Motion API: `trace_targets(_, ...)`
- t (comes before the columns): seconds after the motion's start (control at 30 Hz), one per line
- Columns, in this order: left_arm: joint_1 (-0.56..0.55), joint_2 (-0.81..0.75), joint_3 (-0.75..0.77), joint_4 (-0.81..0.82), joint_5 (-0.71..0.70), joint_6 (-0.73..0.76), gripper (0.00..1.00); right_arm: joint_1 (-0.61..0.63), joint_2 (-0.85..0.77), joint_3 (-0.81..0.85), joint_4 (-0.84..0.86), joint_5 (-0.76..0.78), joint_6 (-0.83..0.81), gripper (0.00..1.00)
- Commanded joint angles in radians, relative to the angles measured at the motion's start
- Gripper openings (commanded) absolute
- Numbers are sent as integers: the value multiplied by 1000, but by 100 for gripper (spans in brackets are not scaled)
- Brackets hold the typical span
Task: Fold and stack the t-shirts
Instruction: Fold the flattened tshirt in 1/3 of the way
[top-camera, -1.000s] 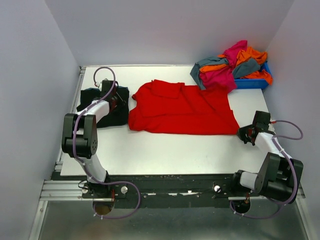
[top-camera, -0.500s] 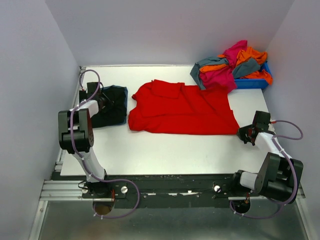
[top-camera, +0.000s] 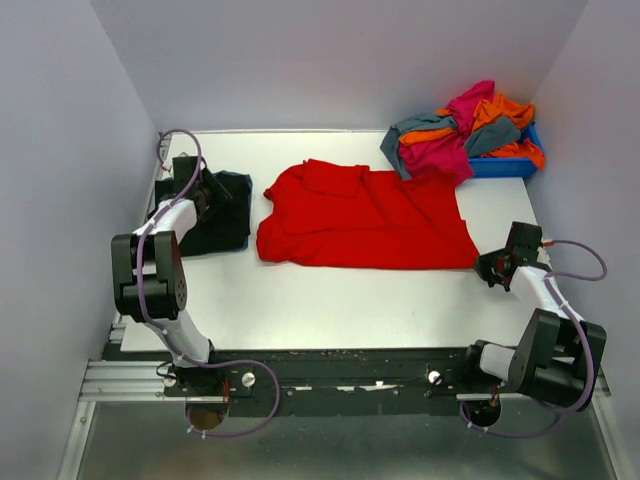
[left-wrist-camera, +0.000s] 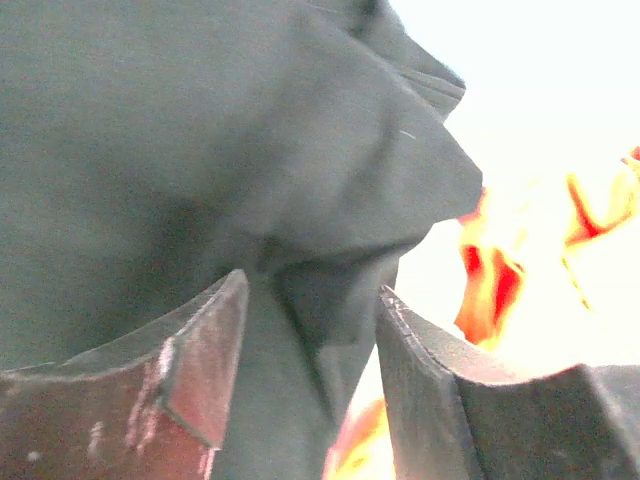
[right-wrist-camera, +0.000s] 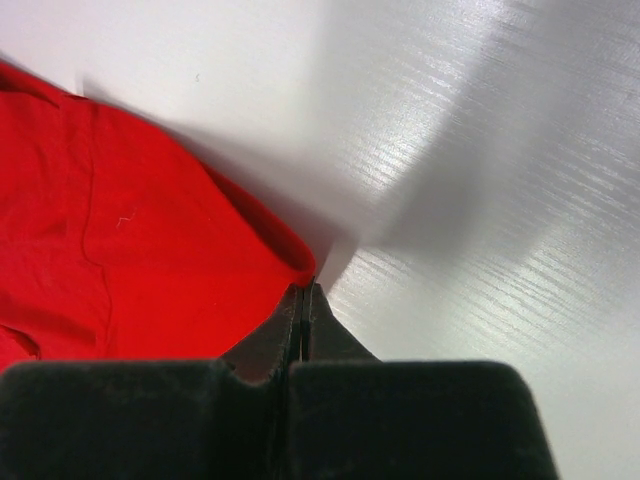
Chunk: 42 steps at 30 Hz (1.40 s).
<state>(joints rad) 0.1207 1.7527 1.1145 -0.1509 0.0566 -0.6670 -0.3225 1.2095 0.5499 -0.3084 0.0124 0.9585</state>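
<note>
- The red t-shirt (top-camera: 365, 220) lies spread mid-table; the black t-shirt (top-camera: 215, 215) sits far left.
- The left gripper (left-wrist-camera: 310, 340) has its jaws apart around a black fold, apparently positioning that shirt.
- The right gripper (right-wrist-camera: 303, 300), jaws together, touches the red hem.
- Next, folding the red shirt calls for a hem grip.

I see the bright red t-shirt (top-camera: 365, 220) spread flat but wrinkled mid-table, a folded black t-shirt (top-camera: 215, 215) lying just to its left, and magenta, orange and grey-teal shirts (top-camera: 462, 132) heaped loosely behind its right shoulder.
</note>
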Motion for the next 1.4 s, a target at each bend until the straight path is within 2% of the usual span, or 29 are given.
trace_targets(0.0,-102,-82,51,-47,-31,26,65,-6,-11,-15,3,-5,-20,1)
trace_targets(0.13,-185,-113,67,-67,-49,26,65,-6,-8,-22,15,-5,-21,1)
trace_targets(0.2,-200,-95,70,-65,-47,23,58,-6,-5,-22,22,-34,-23,1)
trace_targets(0.3,-202,-32,93,-79,-38,18,32,-6,1,-22,28,-45,-24,1)
trace_targets(0.4,-199,14,108,-85,-89,14,10,-6,1,-24,31,-52,-27,1)
trace_targets(0.57,-197,-50,47,-29,-103,-5,7,-6,5,-27,40,-65,-30,1)
trace_targets(0.63,-190,-99,30,-36,-158,-8,0,-6,13,-27,51,-75,-29,1)
trace_targets(0.77,-141,-140,16,-50,-207,-25,0,-6,30,-27,58,-89,-32,1)
trace_targets(1.03,-131,-21,88,-110,-267,20,0,-6,33,-24,60,-91,-32,1)
trace_targets(1.2,-147,83,125,-90,-169,15,0,-6,28,-27,58,-83,-30,1)
trace_targets(1.37,-190,143,154,-70,-129,0,0,-6,36,-22,58,-86,-29,1)
